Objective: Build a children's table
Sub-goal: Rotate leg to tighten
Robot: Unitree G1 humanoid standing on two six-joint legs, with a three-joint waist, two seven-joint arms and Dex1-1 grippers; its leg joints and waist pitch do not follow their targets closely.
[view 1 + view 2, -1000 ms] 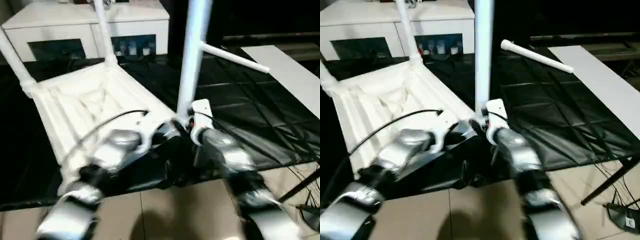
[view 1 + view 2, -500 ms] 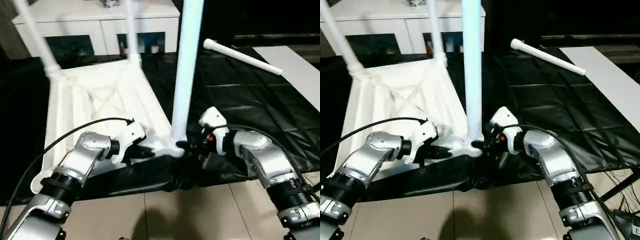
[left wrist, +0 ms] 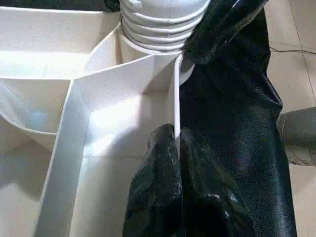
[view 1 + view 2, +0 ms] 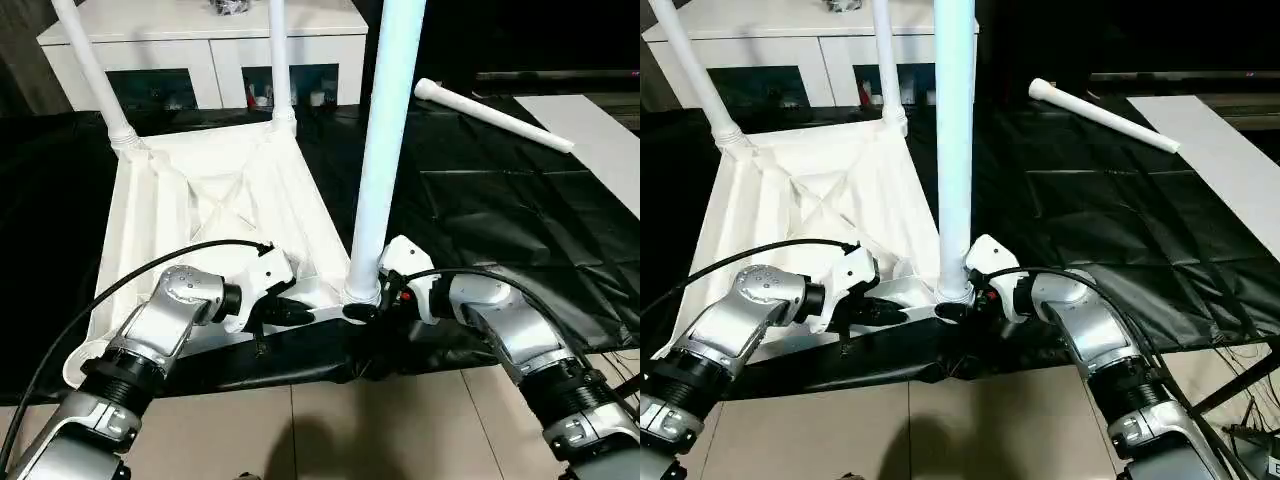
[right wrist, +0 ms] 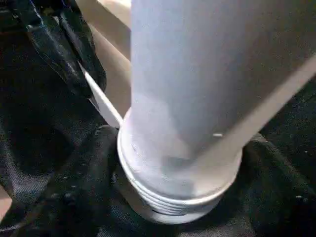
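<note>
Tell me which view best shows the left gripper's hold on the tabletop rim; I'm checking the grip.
The left wrist view: the left gripper is shut on the tabletop rim, a finger on each side of the thin wall. Both eye views show the gripper at the near edge beside the leg; the right wrist view catches it side-on.

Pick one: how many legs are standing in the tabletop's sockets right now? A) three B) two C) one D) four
A: two legs stand at the far corners and a third leg at the near corner, while the fourth leg lies loose on the black mat beside the tabletop.
</note>
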